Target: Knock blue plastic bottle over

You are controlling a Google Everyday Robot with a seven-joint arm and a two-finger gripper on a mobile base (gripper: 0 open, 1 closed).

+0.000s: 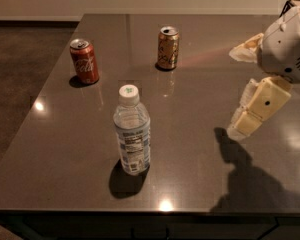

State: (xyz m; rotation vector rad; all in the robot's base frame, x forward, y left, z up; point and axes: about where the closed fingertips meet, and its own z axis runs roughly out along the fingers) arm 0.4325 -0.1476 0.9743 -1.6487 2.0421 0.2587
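Dark table [65, 149] – blue plastic bottle [132, 134] upright, red can [85, 61], gold-brown can [168, 47] behind – jaws of gripper [247, 116] above right side

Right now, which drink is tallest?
The blue plastic bottle, white-capped; the red soda can and gold-brown soda can are shorter. The gripper hovers right of it.
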